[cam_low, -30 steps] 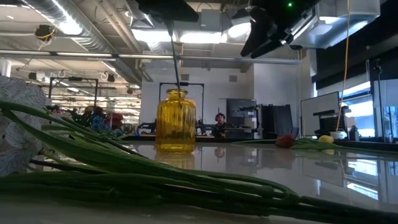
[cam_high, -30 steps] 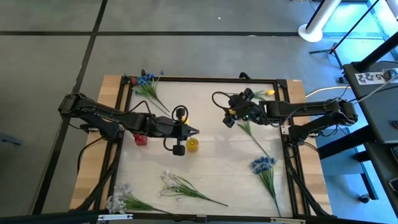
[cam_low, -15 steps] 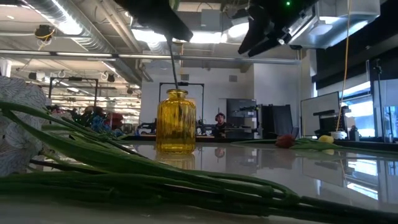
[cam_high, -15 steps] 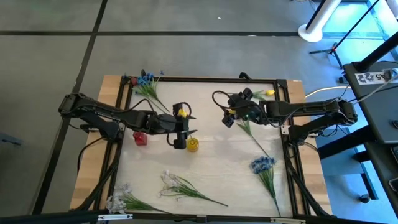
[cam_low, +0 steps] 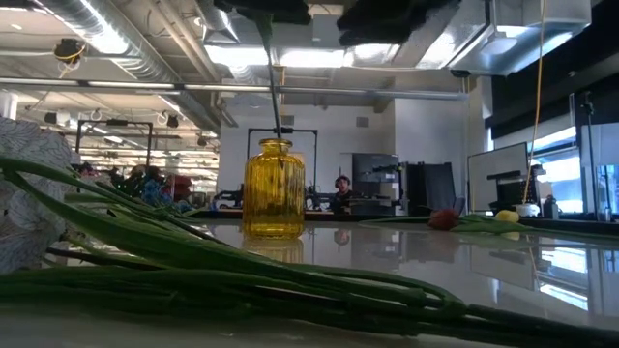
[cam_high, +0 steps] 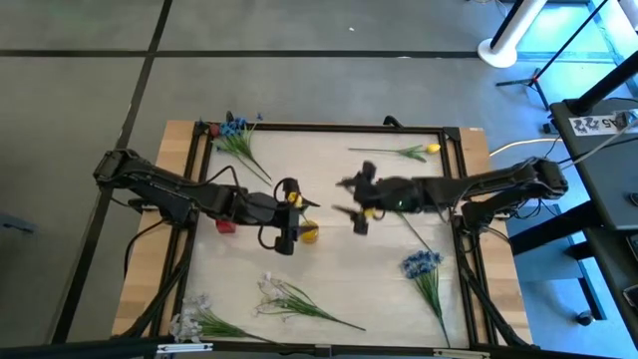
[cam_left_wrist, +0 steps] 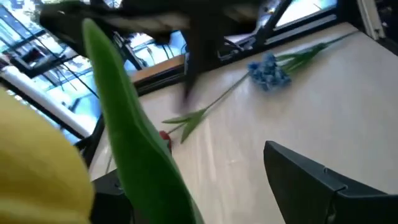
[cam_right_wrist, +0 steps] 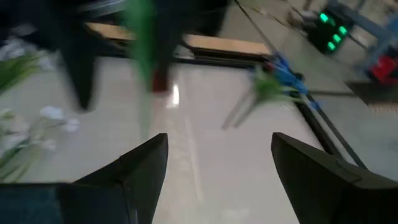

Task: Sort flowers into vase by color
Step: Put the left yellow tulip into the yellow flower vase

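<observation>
The left hand [cam_high: 290, 214] was seen above the yellow vase [cam_low: 274, 188] near the middle of the worktop [cam_high: 339, 269], its fingers spread wide. A yellow tulip [cam_high: 292, 197] was lodged between them, its stem [cam_low: 274, 92] running down into the vase mouth; the flower was judged to be released, not gripped. The step in hand was therefore taken to be the delivery of a yellow flower.

The right hand [cam_high: 354, 204] was held over the worktop just beside the vase, fingers apart and nothing between them.

Other flowers were left lying flat: a blue bloom [cam_high: 422, 263] toward the right edge, a second blue bunch [cam_high: 233, 128] at the far left corner, another yellow tulip [cam_high: 431, 149] at the far right, white sprigs [cam_high: 271, 291] near the front. A small red object [cam_high: 224, 223] beside the left arm could not be identified.

Next, the left hand would need lifting clear without dragging the stem out, and another flower would have to be picked.
</observation>
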